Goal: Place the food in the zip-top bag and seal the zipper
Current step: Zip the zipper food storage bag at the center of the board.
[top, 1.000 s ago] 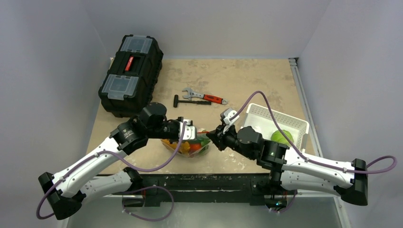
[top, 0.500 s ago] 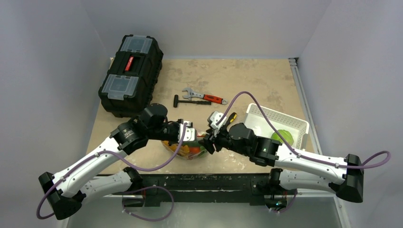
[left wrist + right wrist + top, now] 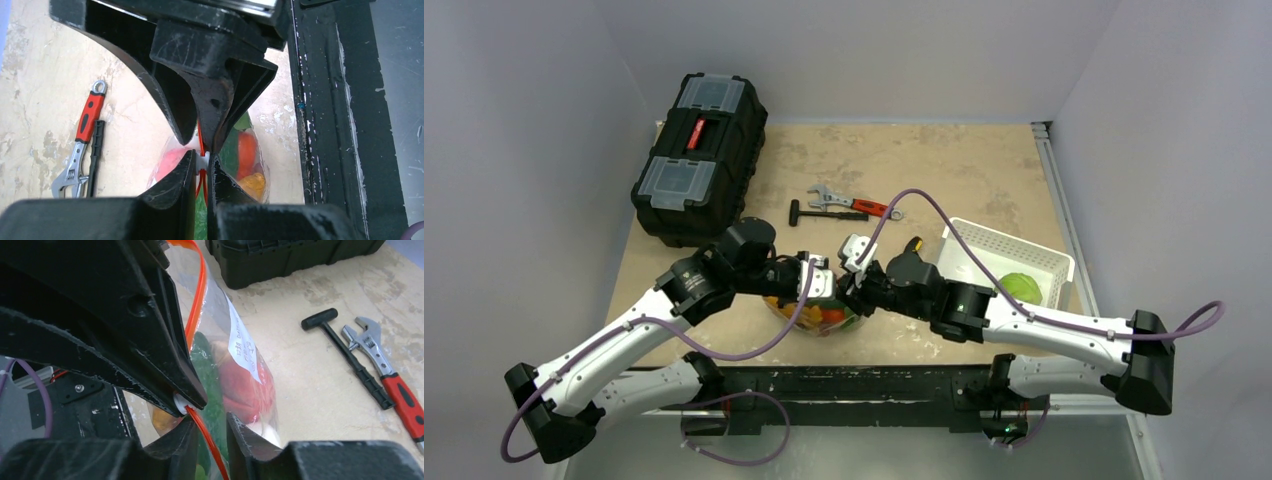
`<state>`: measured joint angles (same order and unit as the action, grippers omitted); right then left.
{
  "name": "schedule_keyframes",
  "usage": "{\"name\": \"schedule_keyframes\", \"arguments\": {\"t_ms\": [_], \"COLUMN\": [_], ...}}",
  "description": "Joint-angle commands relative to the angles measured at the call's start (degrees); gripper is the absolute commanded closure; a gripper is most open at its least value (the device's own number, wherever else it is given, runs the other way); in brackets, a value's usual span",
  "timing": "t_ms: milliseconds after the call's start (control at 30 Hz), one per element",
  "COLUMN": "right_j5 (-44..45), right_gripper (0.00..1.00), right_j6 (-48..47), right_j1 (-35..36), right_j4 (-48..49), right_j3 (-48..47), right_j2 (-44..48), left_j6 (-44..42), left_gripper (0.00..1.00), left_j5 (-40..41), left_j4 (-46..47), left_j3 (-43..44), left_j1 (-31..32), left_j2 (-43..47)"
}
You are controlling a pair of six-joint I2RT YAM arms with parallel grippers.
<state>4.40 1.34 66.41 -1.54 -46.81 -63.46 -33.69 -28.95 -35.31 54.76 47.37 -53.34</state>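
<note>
Pinching the zipper's white slider (image 3: 180, 403), my left gripper (image 3: 201, 172) is clenched on the strip. My right gripper (image 3: 210, 427) straddles it just beside; whether it grips, I cannot tell. The zip-top bag (image 3: 829, 318), with the food (image 3: 245, 385) inside, is between them near the table's (image 3: 944, 170) front edge. An uneven pull could slip the strip loose and leave the mouth gaping.

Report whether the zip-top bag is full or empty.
Holding food: red, orange and green pieces show through the zip-top bag in both wrist views. One green item sits in the white basket.
</note>
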Motion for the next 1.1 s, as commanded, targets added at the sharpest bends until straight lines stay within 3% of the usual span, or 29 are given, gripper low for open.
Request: {"name": "schedule_keyframes", "arguments": {"t_ms": [0,100,133,533,900,1067], "right_j5": [3.25,5.07,5.81,26.46,31.03,34.73], "right_gripper": [0.83,0.99,1.0,1.0,1.0,1.0], "right_j6": [0.45,3.57,4.38,17.7,26.35,28.08], "right_j1": [-0.14,-0.14,-0.12,-0.23,-0.23,-0.23], "right_j4": [4.41,4.4,4.44,-0.63,-5.75,-9.34], "right_j3": [-1.46,-0.47,-0.06,9.0,14.12,13.29], "right_j2": [0.81,1.96,2.39,12.07,17.24,20.75], "left_j6": [-0.5,-0.5,-0.51,-2.07,-4.08,-4.96], "left_gripper": [1.0,1.0,1.0,1.0,1.0,1.0], "left_j5": [-1.52,-0.14,0.13,7.5,12.08,14.43], "left_j4": [0.18,1.2,1.07,0.81,-1.16,-0.16], "left_j3": [1.84,1.05,1.17,0.09,-0.41,-1.57], "left_j1": [-0.09,-0.09,-0.09,-0.13,-0.93,-4.34], "left_j2": [1.38,1.7,1.55,4.49,6.57,8.05]}}
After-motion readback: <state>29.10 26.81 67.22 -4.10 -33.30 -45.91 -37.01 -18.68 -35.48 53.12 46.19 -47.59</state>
